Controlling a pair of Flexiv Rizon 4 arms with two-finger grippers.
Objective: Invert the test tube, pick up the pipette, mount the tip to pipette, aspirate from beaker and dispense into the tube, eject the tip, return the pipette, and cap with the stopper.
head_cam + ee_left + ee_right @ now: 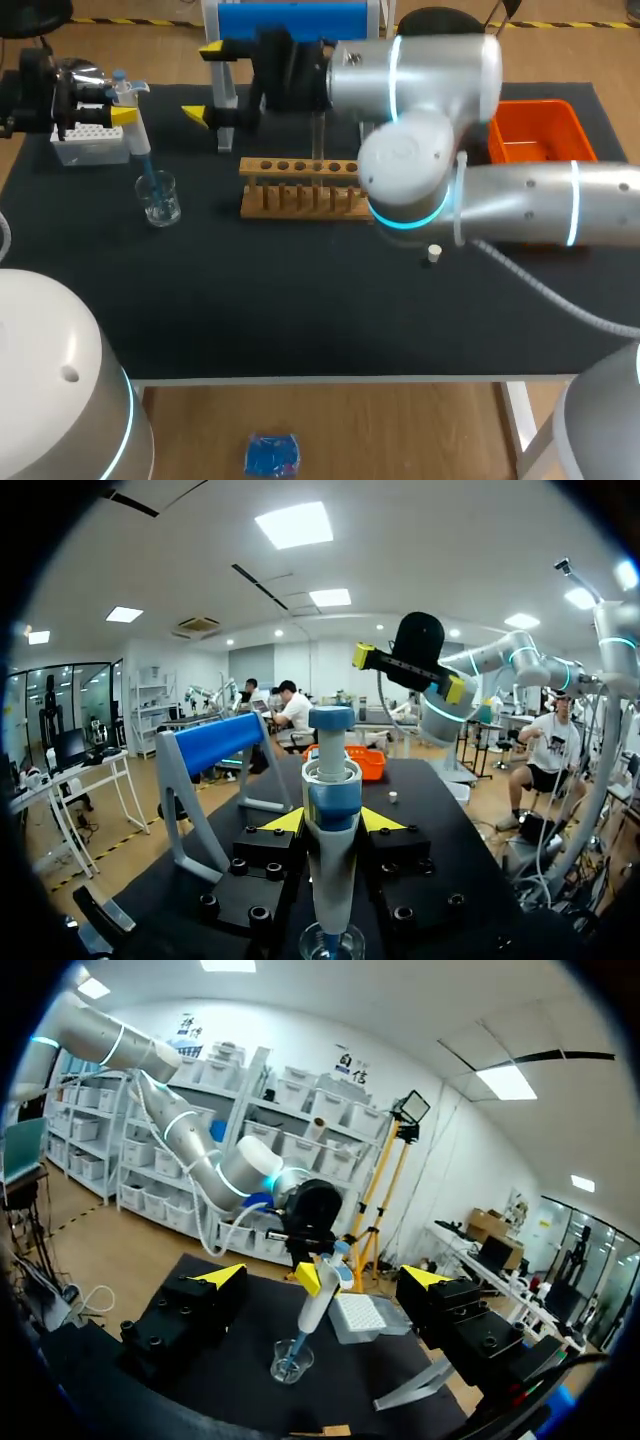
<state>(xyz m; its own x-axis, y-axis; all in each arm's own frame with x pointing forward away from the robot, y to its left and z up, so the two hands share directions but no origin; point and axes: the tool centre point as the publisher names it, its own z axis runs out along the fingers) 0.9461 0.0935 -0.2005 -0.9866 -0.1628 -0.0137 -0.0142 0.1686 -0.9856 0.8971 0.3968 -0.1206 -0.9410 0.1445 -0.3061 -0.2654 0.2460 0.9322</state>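
Your left hand [332,822] is clamped on the pipette [331,780]. The pipette stands upright, long axis vertical, with its tip down inside the beaker [158,197] directly beneath the hand. The draw therefore happens straight below you, and I judge the way out should run straight up along that axis before any sideways travel. Just behind the beaker, to its left, sits the tip box [88,142]. The rack [300,188] lies to the beaker's right on the tabletop [300,320], and what looks like the tube [318,140] stands upright in it. Further back, your right hand [205,82] hangs spread wide and empty, facing the beaker. The left arm is the one placed to dispense.
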